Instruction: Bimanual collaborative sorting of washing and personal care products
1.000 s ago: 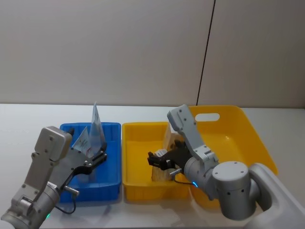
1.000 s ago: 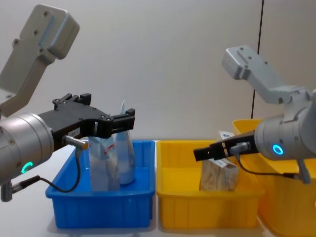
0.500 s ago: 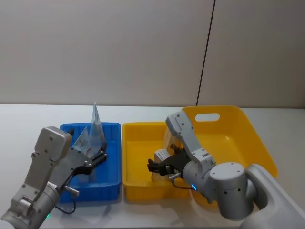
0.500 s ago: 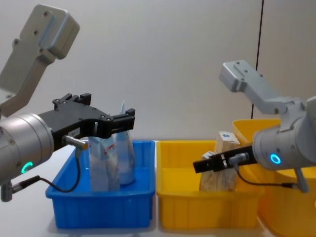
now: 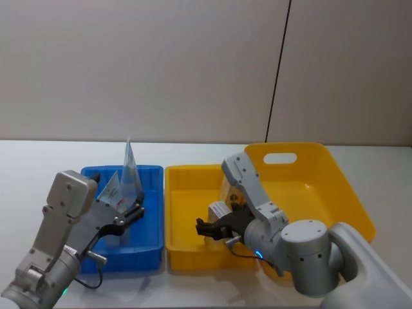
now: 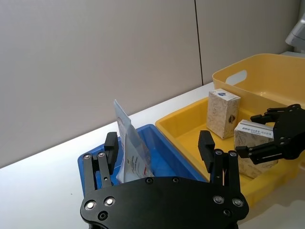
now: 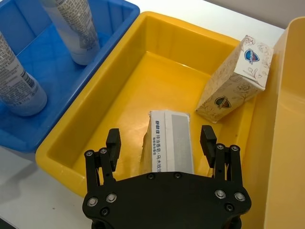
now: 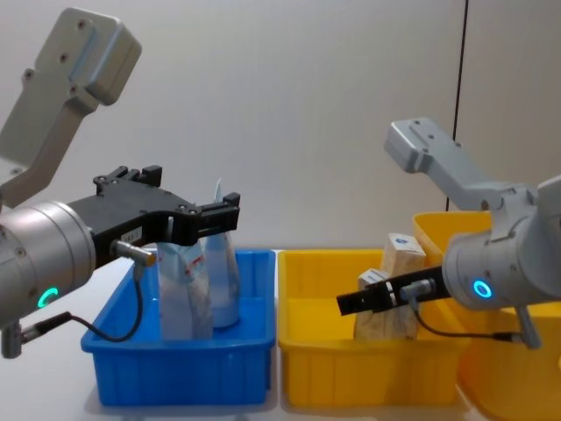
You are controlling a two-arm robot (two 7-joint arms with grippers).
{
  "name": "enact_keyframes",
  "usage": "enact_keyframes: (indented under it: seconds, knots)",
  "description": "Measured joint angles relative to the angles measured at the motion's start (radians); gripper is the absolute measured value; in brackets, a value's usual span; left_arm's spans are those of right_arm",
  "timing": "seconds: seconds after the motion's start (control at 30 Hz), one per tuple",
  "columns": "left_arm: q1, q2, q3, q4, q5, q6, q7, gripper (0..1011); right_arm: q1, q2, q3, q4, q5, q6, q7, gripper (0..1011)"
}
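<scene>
Two speckled beige cartons are in the yellow tray [image 7: 95,124]. One carton [image 7: 169,143] lies flat below my right gripper [image 7: 160,138], whose open fingers stand wider than it without touching. The other carton [image 7: 233,78] leans against the tray's far corner. From the chest, the right gripper [image 8: 351,304] sits low, in front of the cartons [image 8: 390,307]. My left gripper [image 6: 158,148] is open at the blue tray [image 8: 175,360], with a pale-blue pouch [image 6: 129,148] standing between its fingers, untouched. A second pouch [image 8: 180,294] stands upright there.
The tall yellow basket [image 5: 322,174] with a handle hole stands right of the yellow tray [image 5: 187,174], touching it. The blue tray [image 5: 148,170] adjoins the yellow one on the left. White table runs behind and to the left of the trays.
My right gripper has drawn back toward me and dropped lower in front of the cartons. The left gripper and the pouches have not moved.
</scene>
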Motion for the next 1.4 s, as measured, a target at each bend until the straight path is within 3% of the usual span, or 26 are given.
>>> enact_keyframes:
  seconds: [0.2, 0.37, 0.53, 0.67, 0.8, 0.9, 1.4]
  knots:
    - [0.0, 0.0, 0.0, 0.0, 0.0, 0.0, 0.0, 1001, 0.003, -0.003, 0.002, 0.008, 0.001, -0.003, 0.005, 933]
    - [0.0, 0.0, 0.0, 0.0, 0.0, 0.0, 0.0, 1001, 0.004, -0.005, 0.003, 0.012, 0.002, -0.005, 0.007, 807]
    - [0.0, 0.0, 0.0, 0.0, 0.0, 0.0, 0.0, 1001, 0.005, -0.006, 0.004, 0.015, 0.003, -0.006, 0.009, 604]
    - [0.0, 0.0, 0.0, 0.0, 0.0, 0.0, 0.0, 1002, 0.005, -0.007, 0.004, 0.016, 0.003, -0.006, 0.01, 528]
    - [0.0, 0.0, 0.0, 0.0, 0.0, 0.0, 0.0, 1001, 0.005, -0.007, 0.004, 0.017, 0.003, -0.007, 0.011, 362]
    - [0.0, 0.0, 0.0, 0.0, 0.0, 0.0, 0.0, 1002, 0.006, -0.008, 0.005, 0.017, 0.004, -0.007, 0.011, 305]
    - [0.0, 0.0, 0.0, 0.0, 0.0, 0.0, 0.0, 1001, 0.005, -0.008, 0.007, 0.015, 0.004, -0.014, 0.014, 275]
